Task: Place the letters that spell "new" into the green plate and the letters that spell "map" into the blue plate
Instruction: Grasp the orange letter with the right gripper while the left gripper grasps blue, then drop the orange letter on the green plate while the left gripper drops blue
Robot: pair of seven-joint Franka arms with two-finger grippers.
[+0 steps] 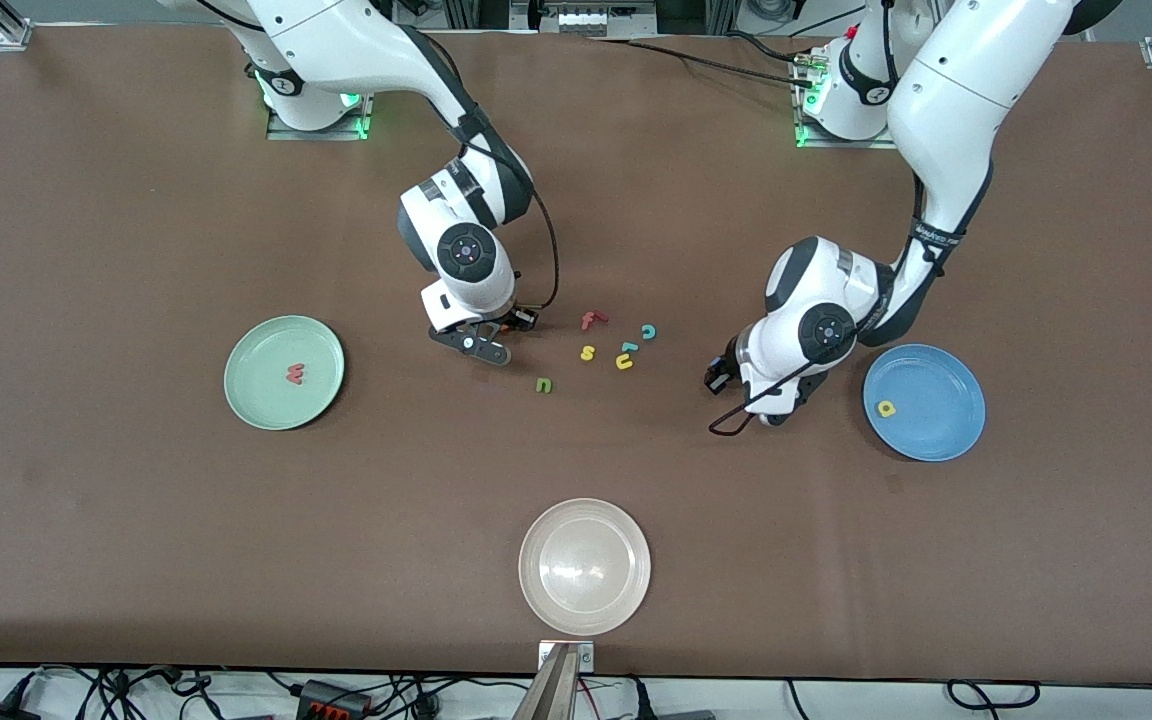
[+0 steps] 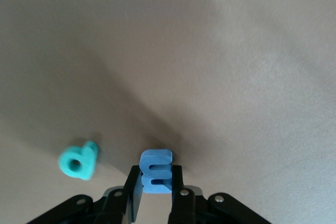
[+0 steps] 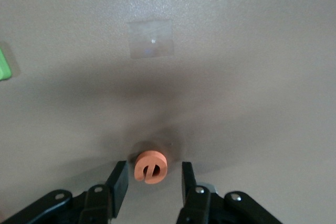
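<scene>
My left gripper (image 2: 156, 176) is shut on the blue m (image 2: 156, 167), low at the table beside the blue plate (image 1: 941, 400). The teal p (image 2: 79, 161) lies next to it. A yellow a (image 1: 886, 408) lies in the blue plate. My right gripper (image 3: 152, 172) is open, its jaws down at the table on either side of the orange e (image 3: 151, 165) with a gap on both sides. The green n (image 1: 543, 385) lies on the table between the two arms. In the green plate (image 1: 256, 390) lies the red w (image 1: 295, 375). In the front view, both hands (image 1: 481, 345) (image 1: 776, 410) hide their letters.
A red f (image 1: 591, 320), a yellow s (image 1: 588, 352), a yellow u (image 1: 624, 362) and a teal c (image 1: 649, 331) lie clustered mid-table between the grippers. A whitish-beige plate (image 1: 584, 566) sits near the front edge. A cable loop (image 1: 726, 425) hangs by the left hand.
</scene>
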